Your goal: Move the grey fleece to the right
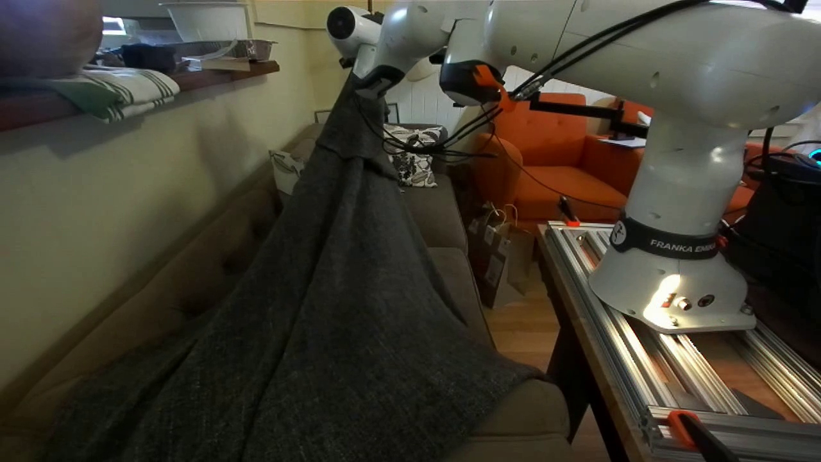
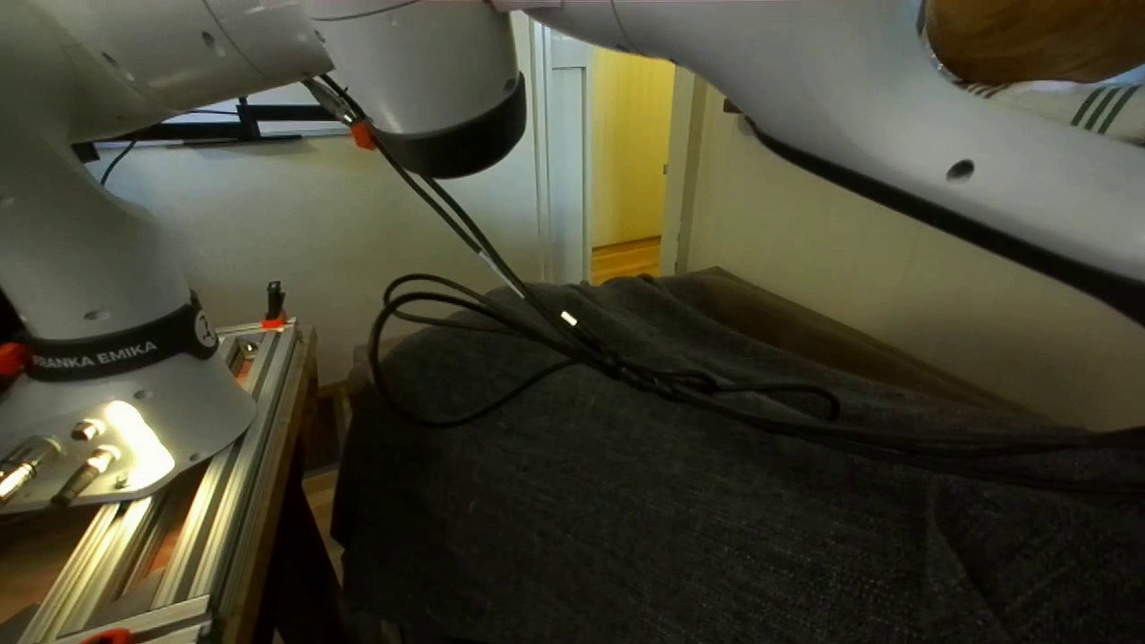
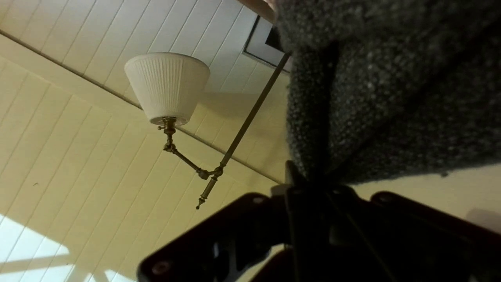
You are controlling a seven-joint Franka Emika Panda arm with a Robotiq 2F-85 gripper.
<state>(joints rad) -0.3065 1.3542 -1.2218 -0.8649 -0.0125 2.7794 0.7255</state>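
The end effector [image 3: 311, 184], drawn together, pinches one end of the blanket [image 1: 359, 308] above the sofa [image 1: 444, 221]; this looks like carrying, and next calls for pulling right, then lowering.

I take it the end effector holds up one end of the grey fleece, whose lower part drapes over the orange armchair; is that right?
Not quite: in an exterior view, the lower part of the grey fleece drapes over the sofa; the orange armchair stands apart.
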